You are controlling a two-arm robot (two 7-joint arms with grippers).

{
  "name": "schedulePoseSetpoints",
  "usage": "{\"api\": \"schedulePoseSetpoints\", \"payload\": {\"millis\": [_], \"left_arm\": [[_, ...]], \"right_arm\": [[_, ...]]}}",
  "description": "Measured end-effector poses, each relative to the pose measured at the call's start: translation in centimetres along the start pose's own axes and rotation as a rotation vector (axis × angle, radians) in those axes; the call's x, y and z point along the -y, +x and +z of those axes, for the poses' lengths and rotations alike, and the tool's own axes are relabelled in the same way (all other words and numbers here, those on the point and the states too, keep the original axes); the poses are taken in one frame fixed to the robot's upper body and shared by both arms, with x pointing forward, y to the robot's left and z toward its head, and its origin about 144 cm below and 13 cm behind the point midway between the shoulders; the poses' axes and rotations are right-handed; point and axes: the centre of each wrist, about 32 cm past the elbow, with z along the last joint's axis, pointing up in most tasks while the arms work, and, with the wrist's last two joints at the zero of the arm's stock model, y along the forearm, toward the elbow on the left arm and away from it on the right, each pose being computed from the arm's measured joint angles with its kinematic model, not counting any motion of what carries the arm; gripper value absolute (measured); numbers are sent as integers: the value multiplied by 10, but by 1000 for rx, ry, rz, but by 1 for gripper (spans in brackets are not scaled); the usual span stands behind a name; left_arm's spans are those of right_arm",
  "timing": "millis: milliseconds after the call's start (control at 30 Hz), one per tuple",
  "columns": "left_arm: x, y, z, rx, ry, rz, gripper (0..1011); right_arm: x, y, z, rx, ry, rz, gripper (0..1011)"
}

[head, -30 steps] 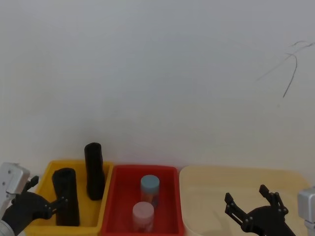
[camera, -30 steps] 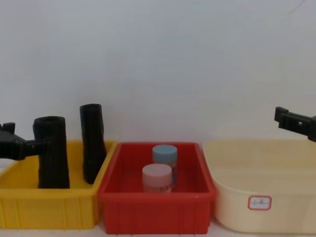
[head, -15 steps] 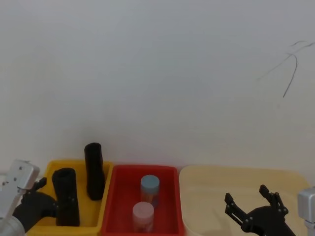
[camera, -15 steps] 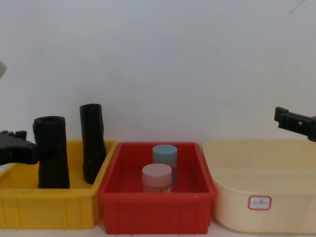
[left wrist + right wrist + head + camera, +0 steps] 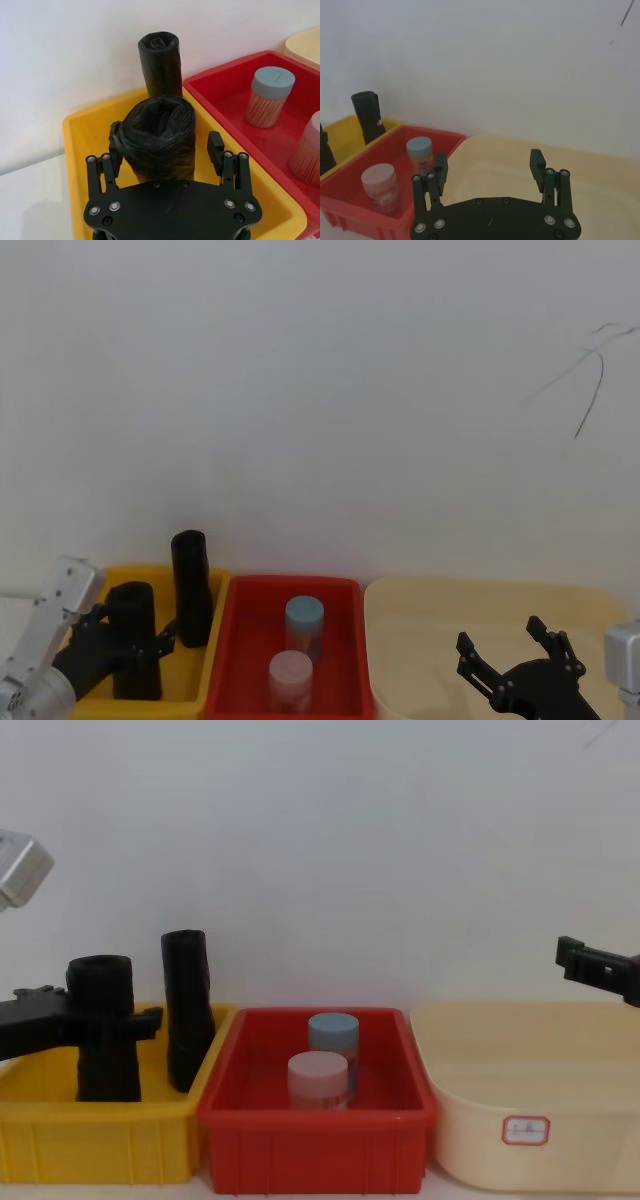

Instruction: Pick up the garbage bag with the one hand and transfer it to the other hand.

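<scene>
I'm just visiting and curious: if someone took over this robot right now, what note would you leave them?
Left gripper: open, fingers either side of the stubby garbage bag, not yet shut.
Right gripper: open, above the cream tub.
Bag stands upright in the yellow bin, beside a taller roll.
Done: left gripper lined up. To do: grip, lift, pass to the right gripper.

Between the matt black jaws of the left gripper (image 5: 166,147), the garbage bag (image 5: 159,135) is crinkled, dull black film, probably plastic. Around it, the yellow bin (image 5: 82,135) looks smooth, glossy plastic.
</scene>
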Motion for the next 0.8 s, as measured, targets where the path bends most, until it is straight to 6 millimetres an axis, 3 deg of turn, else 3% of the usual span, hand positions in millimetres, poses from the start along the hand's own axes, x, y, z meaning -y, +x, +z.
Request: {"api": "schedulePoseSetpoints", "payload": {"millis": [300,633,800], "left_arm": [[8,-2,2,0,1,-10,893],[11,-3,2,-1,2,-16,585],[12,-3,2,0,2,-18,494]], "right_arm": [[0,0,0,0,0,0,1000],[0,0,0,0,0,0,1000],[0,0,0,0,0,0,1000]]}}
